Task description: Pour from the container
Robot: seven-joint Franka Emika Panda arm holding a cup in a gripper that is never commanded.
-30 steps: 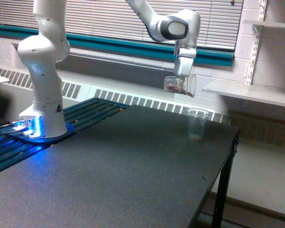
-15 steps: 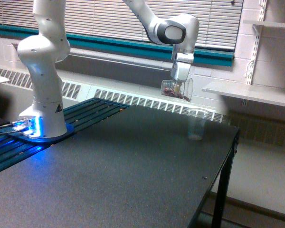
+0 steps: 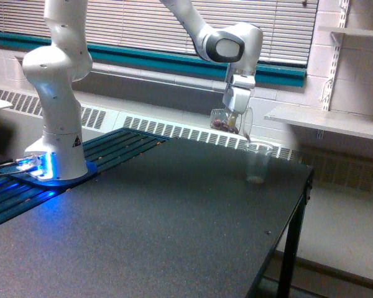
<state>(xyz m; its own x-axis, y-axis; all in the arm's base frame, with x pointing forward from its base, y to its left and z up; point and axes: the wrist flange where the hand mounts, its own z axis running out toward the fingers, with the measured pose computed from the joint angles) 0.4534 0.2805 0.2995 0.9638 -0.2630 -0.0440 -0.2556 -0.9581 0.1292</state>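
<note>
Exterior view is showing the gripper (image 3: 237, 112) clamping the container (image 3: 229, 120) — jaws closed on it — and hanging it in the air just above and to the exterior view's left of the cup (image 3: 257, 162), which is standing upright on the table (image 3: 143, 223). Dark bits are sitting inside the container, so the pour looks only about to begin — the next move is calling for lining the lip over the cup's mouth and tipping slowly toward it.
</note>
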